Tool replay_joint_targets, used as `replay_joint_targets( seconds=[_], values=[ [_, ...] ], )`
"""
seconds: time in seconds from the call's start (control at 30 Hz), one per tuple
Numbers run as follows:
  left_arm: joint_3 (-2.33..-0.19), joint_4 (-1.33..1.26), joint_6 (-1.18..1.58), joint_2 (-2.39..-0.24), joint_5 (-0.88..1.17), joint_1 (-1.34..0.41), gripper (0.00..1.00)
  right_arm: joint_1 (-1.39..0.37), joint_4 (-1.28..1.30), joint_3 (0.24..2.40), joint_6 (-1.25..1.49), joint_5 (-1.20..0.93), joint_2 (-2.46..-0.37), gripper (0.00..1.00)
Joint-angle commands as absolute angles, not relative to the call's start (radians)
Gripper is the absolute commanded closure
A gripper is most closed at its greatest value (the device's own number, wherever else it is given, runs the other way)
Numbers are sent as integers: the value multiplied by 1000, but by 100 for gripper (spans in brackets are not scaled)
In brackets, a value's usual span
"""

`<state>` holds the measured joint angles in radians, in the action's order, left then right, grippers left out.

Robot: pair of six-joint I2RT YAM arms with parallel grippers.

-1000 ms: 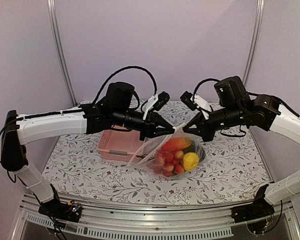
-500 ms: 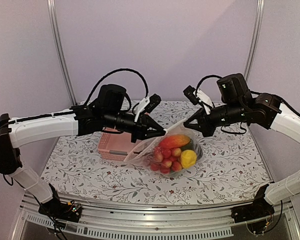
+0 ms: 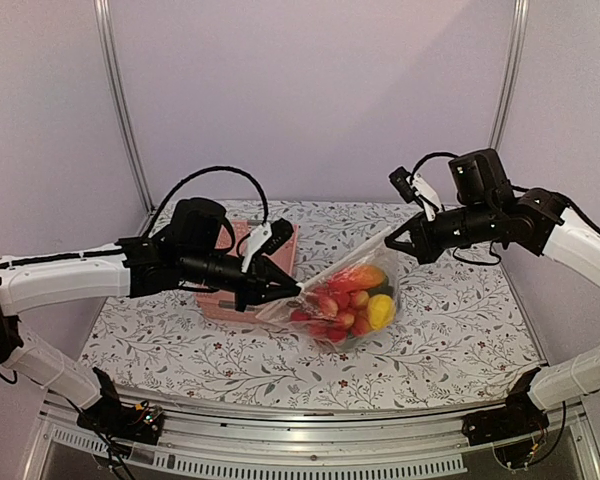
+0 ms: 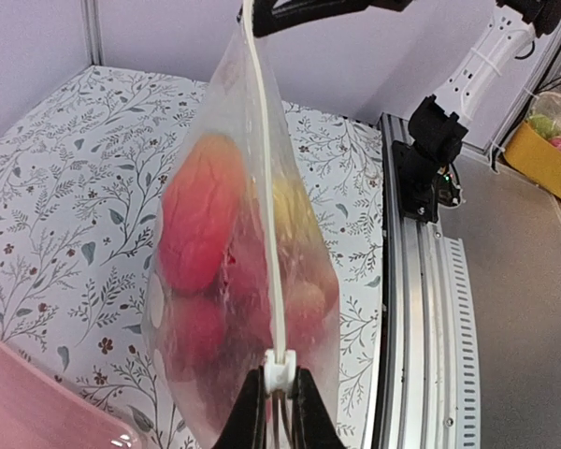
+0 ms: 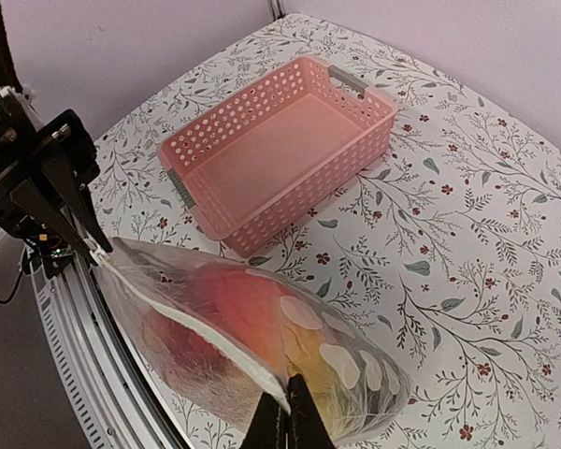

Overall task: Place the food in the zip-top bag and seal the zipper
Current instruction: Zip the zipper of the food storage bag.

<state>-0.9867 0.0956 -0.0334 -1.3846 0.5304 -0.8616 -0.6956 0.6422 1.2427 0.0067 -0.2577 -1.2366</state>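
Now, sealing step: left end effector [image 4: 279, 398] and right end effector [image 5: 288, 404] clamp opposite zipper [image 4: 266, 187] ends. The zip-top bag [image 3: 310, 305], food [image 3: 352, 300] inside, is taut between them over the bench [image 3: 180, 350]. Next, probably: finish closure, lower gently.

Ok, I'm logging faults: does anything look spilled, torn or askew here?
Nothing stands out. The food sits inside the zip-top bag, which the left gripper and right gripper hold by the zipper ends.
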Motion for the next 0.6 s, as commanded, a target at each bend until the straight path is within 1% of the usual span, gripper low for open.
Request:
replay_joint_targets(
  seconds=[0.0,0.4,0.57],
  values=[
    [-887,198,-23,-1329,507,-839,95,-622,579,1242,65,-172,-1221,100],
    [-764,201,-2,-1209,452,-832,94,-619,565,1244,90,-175,-1268,100],
    [-753,187,36,-1197,442,-832,94,-620,540,1237,91,-255,-1282,100]
  ],
)
